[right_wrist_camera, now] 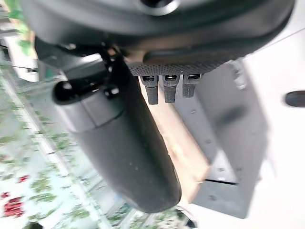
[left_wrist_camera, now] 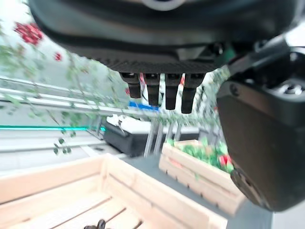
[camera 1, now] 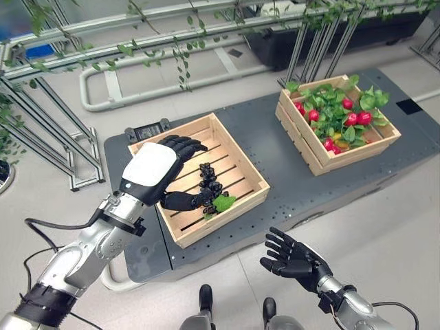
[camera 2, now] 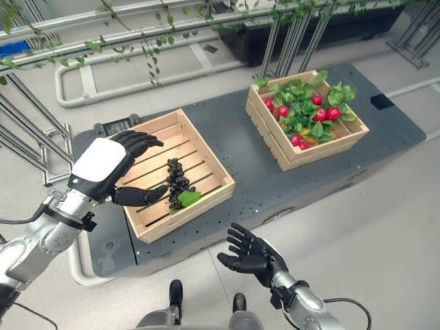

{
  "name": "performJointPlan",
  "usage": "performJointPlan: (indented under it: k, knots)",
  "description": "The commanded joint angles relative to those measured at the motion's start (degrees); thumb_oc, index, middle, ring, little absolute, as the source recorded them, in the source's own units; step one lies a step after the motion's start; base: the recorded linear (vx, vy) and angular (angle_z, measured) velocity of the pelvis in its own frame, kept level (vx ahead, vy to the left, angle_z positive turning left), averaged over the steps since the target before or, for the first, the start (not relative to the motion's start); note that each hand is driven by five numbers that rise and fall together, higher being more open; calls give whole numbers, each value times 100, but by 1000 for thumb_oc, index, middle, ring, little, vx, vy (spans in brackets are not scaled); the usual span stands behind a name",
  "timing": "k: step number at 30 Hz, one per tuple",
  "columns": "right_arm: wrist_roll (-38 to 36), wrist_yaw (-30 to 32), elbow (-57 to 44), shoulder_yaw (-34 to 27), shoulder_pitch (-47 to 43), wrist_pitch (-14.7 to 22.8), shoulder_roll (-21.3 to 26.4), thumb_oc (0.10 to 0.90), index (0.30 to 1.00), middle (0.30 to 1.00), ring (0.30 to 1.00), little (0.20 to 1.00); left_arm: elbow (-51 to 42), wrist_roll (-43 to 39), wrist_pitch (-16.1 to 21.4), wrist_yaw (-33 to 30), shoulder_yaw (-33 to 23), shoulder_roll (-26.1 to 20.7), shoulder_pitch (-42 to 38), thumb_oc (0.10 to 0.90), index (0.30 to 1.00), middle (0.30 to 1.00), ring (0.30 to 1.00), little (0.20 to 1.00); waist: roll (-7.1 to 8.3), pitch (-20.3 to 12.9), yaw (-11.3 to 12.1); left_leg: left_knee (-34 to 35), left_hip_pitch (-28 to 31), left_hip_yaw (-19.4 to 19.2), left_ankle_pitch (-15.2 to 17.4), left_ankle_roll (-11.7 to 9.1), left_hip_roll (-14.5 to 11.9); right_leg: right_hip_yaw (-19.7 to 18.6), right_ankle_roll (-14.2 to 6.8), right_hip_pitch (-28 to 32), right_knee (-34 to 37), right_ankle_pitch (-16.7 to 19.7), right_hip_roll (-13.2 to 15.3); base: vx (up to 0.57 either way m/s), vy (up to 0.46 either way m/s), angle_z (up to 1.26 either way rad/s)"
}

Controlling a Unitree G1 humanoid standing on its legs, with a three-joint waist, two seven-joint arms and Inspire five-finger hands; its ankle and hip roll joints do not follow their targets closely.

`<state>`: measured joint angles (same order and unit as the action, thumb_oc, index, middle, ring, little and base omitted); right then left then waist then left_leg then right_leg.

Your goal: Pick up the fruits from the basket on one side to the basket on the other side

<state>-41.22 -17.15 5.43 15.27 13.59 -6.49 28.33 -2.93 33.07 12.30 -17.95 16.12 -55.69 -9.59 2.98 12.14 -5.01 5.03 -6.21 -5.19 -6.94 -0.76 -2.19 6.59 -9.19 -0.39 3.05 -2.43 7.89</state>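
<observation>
In the near slatted crate [camera 1: 237, 199], dark grape bunch [camera 1: 209, 180] well below the open left hand, open slats beyond, right hand [camera 1: 297, 258] splayed off the worktop [camera 1: 275, 158].

Right wrist view: my right hand [right_wrist_camera: 157, 57] over the counter's edge, fingers out straight, nothing held.

My thumb [right_wrist_camera: 119, 148] stands out as a thick dark bulk across the middle, with the fingertips [right_wrist_camera: 164, 90] in a short row beside it, straight and apart from any object. Past them runs a strip of pale wooden crate [right_wrist_camera: 178, 143] resting on the dark grey counter [right_wrist_camera: 224, 124], whose corner ends against the light floor [right_wrist_camera: 276, 181]. Blurred green leaves and red fruit [right_wrist_camera: 14, 205] show off to one side.
</observation>
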Motion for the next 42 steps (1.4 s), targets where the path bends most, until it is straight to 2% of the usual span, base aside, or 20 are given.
performJointPlan:
  k: [1,8,13,17,22,29,38,42]
  knots:
    - [-154,-450,-388,83,-463,288,448,800,900,900,900,900,190,183,-241,-915,-163,-231,-1161,800,900,900,900,900,-30,494,-74,-493,128,-187,656,-237,-327,-244,-80,-986,-780,413,212,-62,15,-7]
    - [133,-753,-142,253,-553,60,898,800,900,900,900,900,1024,262,-465,-1644,444,-480,-1913,800,900,900,900,900,88,983,-146,-999,-412,-178,627,-313,-348,-278,-7,-1409,-1185,331,158,-47,30,-4]
    - [413,-735,151,441,-688,123,1093,800,900,900,900,900,1403,465,-790,-2218,711,-508,-2365,800,900,900,900,900,161,1223,-119,-1318,-711,-121,649,-339,-333,-240,54,-1627,-1448,258,147,-7,3,-1]
    - [462,-589,268,569,-772,141,1000,800,900,900,900,900,1814,703,-1009,-2801,666,-452,-2556,800,900,900,900,900,203,1348,-93,-1506,-866,-70,685,-353,-316,-236,80,-1712,-1553,213,141,0,0,0]
    - [489,-547,240,609,-778,148,924,800,900,900,900,900,1921,1005,-1465,-3139,457,-435,-2615,800,900,900,900,900,201,1498,-84,-1618,-988,-74,689,-344,-295,-215,129,-1781,-1654,153,113,0,0,0]
    - [522,-458,167,616,-870,54,875,800,900,900,900,900,1911,1555,-1892,-3074,496,-462,-2896,800,900,900,900,900,192,1640,-94,-1864,-1165,-39,744,-341,-264,-197,169,-1879,-1803,95,88,1,-1,1]
    - [421,-262,110,672,-1101,-41,900,800,900,900,900,900,1920,2353,-2104,-1903,1373,-725,-3620,800,900,900,900,900,173,1766,-173,-2233,-1433,-125,863,-296,-285,-246,177,-2072,-1991,72,84,2,7,1]
    - [410,-221,125,717,-1185,-52,893,800,900,900,900,900,2092,2407,-2225,-1841,1638,-712,-3827,800,900,900,900,900,173,1766,-206,-2251,-1533,-175,850,-287,-286,-296,168,-2172,-1988,98,65,0,25,-6]
